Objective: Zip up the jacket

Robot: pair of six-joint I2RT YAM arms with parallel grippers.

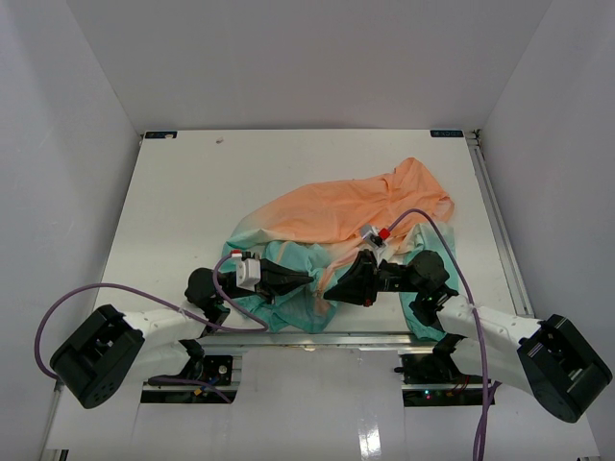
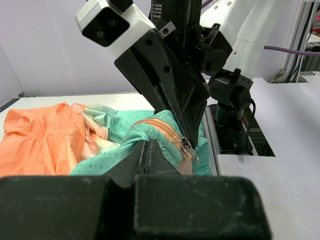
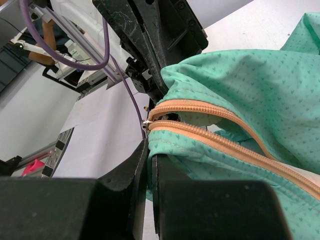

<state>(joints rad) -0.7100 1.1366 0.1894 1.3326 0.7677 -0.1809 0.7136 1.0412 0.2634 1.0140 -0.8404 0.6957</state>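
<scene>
The jacket (image 1: pixel 346 216) lies crumpled on the table, orange at the back right and teal at the near hem. My left gripper (image 1: pixel 309 279) is shut on teal hem fabric (image 2: pixel 125 145) beside the orange zipper tape. The metal zipper slider (image 2: pixel 187 148) hangs just right of it. My right gripper (image 1: pixel 330 292) is shut on the teal hem (image 3: pixel 200 152) just under the lower zipper tape (image 3: pixel 215 137). The zipper's metal end (image 3: pixel 148 122) shows above its fingertips. The two grippers face each other, tips nearly touching, with the hem lifted between them.
The white table (image 1: pixel 192 192) has walls on three sides. A metal rail (image 1: pixel 317 336) runs along the near edge by both arm bases. Purple cables (image 1: pixel 77 298) loop from each arm. A jacket sleeve (image 1: pixel 423 192) reaches toward the right edge.
</scene>
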